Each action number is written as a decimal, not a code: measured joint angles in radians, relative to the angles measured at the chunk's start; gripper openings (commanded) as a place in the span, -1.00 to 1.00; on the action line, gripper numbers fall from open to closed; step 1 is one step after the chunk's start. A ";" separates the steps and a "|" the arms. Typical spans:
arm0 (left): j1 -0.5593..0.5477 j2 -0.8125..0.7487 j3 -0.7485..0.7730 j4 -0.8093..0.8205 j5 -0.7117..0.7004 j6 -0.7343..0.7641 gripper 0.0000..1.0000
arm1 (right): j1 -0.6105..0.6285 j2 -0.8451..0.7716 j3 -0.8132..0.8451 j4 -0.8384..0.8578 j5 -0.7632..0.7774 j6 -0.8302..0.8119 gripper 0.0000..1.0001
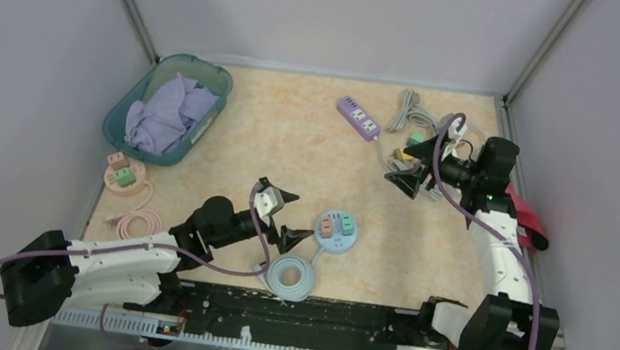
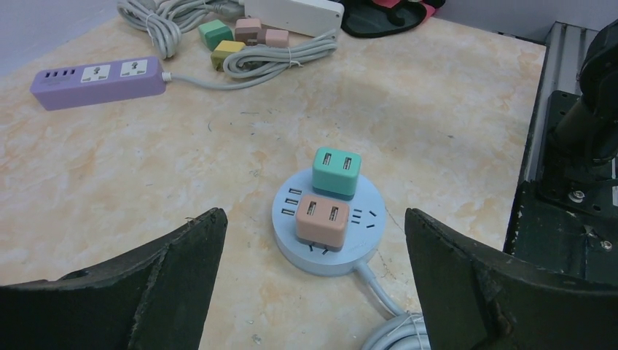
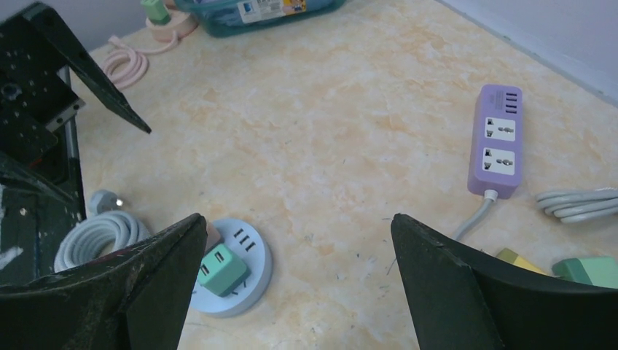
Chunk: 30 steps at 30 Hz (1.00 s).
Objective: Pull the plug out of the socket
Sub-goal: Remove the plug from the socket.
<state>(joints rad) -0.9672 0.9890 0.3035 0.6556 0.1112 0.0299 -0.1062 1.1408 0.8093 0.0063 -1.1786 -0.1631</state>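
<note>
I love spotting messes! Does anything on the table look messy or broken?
Only a little: loose charger cubes lie jumbled against the coiled grey cable at the table's far right. Nothing looks spilled or broken.

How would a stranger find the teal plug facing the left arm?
Near the front of the table lies a round pale-blue socket. Two cube plugs sit on it: the teal plug stands farther from the left gripper than the salmon plug.
</note>
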 measured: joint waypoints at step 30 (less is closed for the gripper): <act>0.000 0.011 -0.106 0.055 -0.004 -0.006 0.89 | 0.513 0.299 0.107 -0.760 0.308 -1.174 0.63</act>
<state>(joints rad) -0.9672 1.0004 0.1970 0.7101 0.1070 0.0242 0.4072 1.4403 0.9161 -0.7540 -0.8703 -1.3373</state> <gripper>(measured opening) 0.946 0.861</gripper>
